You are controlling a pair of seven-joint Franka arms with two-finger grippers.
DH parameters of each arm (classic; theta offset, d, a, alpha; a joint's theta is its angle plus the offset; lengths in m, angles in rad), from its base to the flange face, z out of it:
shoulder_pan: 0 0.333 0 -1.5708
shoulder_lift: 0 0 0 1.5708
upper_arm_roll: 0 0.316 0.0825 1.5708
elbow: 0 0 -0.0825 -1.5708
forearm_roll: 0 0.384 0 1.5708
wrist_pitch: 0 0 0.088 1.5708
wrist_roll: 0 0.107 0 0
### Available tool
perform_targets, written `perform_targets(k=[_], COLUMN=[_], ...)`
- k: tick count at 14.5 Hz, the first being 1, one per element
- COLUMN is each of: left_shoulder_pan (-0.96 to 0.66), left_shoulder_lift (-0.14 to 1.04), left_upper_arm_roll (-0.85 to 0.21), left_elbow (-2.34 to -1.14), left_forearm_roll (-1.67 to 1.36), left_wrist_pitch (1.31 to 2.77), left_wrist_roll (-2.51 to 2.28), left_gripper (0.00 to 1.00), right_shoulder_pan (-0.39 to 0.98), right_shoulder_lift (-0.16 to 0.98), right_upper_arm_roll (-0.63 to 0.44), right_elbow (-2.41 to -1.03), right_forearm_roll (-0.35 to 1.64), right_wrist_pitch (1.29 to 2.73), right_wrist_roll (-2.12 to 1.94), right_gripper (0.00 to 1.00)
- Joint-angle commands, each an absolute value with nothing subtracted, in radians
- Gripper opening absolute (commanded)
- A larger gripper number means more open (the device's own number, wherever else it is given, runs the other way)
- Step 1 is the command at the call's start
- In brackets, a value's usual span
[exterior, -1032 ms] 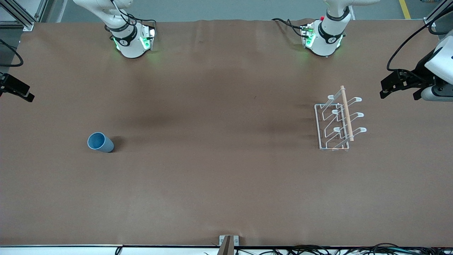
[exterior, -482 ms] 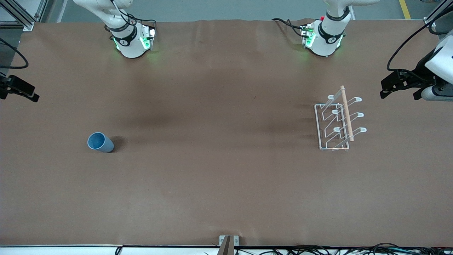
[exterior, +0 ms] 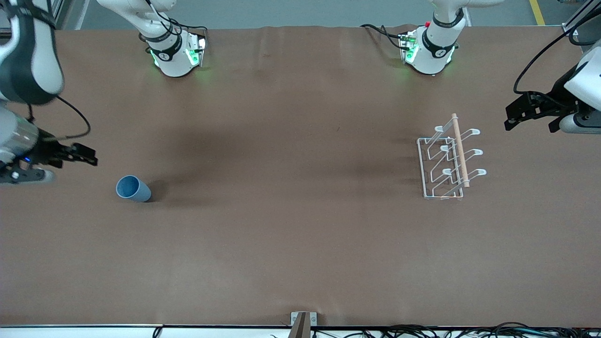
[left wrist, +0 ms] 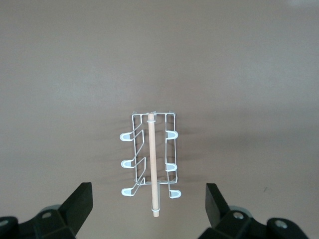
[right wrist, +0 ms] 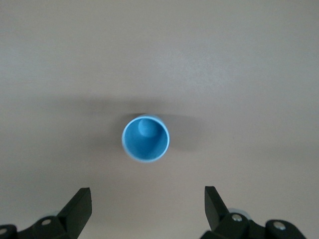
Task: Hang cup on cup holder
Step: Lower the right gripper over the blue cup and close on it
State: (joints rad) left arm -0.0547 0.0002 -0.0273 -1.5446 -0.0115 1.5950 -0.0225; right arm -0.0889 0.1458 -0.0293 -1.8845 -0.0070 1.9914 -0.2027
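A: Cup position is confirmed: upright on the table, mouth up, toward the right arm's end, well apart from the cup holder at the left arm's end. How are the grippers set?

B: The right gripper is held above the table near the cup, fingers spread wide with nothing between them. In the right wrist view the cup is seen straight down its mouth, centred between the fingers. The left gripper is parked near the cup holder, likewise spread and empty; that arm is waiting.

A: Which faults are to be expected?

B: The cup is judged light and tapered. If one finger is landed on the rim, the cup is likely to be tipped or pushed aside. If it is gripped too low, slip along the taper is probable.

A: And at the rack?

B: The prongs are narrow. A cup carried off-centre may be caught on the wooden rod, and the wire rack may be shifted.
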Motion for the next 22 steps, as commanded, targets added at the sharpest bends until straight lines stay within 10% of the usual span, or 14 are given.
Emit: perform_targets(k=[1, 12, 18, 22], left_shoulder_pan=[-0.055, -0.055, -0.057, -0.054], left_shoulder_lift=[-0.012, -0.014, -0.014, -0.017], left_upper_arm_roll=[-0.029, -0.031, -0.028, -0.026], left_elbow=[-1.549, -1.56, -1.56, -1.56], left_forearm_roll=[0.011, 0.009, 0.009, 0.009], left_wrist_pitch=[1.594, 1.595, 1.598, 1.597], left_wrist_roll=[-0.037, -0.037, -0.035, -0.029], left_gripper=[1.0, 1.0, 1.0, 1.0], right_shoulder_pan=[-0.121, -0.143, -0.137, -0.135], right_shoulder_lift=[0.231, 0.409, 0.425, 0.425], right_upper_arm_roll=[-0.028, -0.025, -0.021, -0.021], right_elbow=[-1.914, -2.029, -2.026, -1.988], right_forearm_roll=[-0.006, -0.009, -0.003, -0.003], right_wrist_pitch=[2.112, 2.44, 2.428, 2.35], right_wrist_roll=[-0.28, -0.357, -0.35, -0.351], right_gripper=[1.0, 0.99, 0.09, 0.0])
